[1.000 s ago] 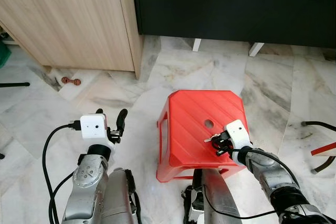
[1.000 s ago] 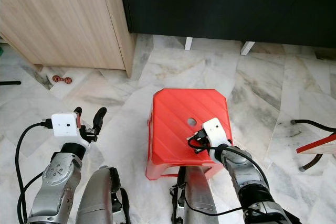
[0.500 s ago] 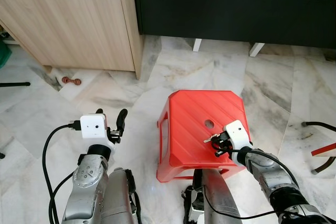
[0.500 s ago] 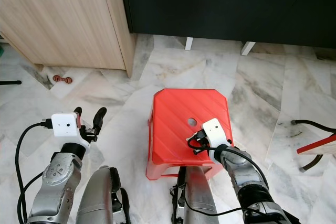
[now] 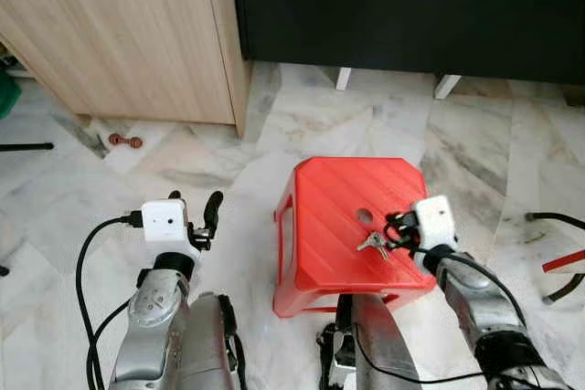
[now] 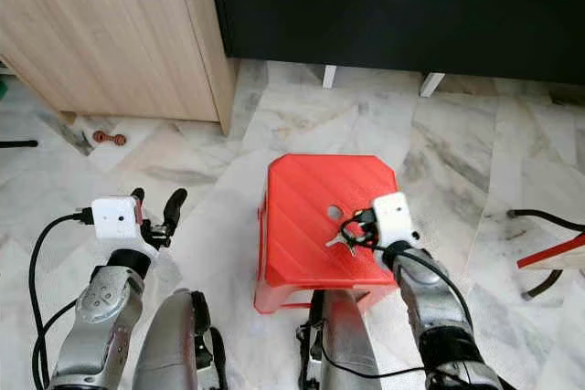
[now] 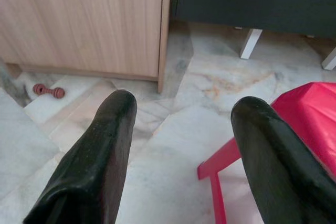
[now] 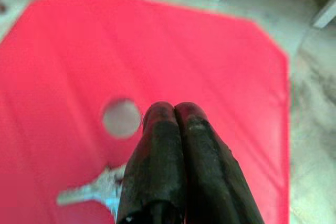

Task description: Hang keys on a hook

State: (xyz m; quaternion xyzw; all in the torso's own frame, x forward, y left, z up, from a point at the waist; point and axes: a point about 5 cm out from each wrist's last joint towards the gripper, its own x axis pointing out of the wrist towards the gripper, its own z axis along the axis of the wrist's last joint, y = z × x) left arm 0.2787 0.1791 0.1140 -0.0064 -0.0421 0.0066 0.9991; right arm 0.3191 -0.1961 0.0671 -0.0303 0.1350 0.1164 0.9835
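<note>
Over the red stool (image 5: 340, 216), right gripper (image 5: 395, 228) shut and empty, keys (image 5: 373, 243) lying beside it; left gripper (image 5: 194, 212) idle, fingers apart.

No legible text or signs

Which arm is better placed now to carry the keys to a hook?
The right. The right gripper is shut over the red stool with the keys lying on the stool beside its fingers. The left gripper is open, beside the stool.
</note>
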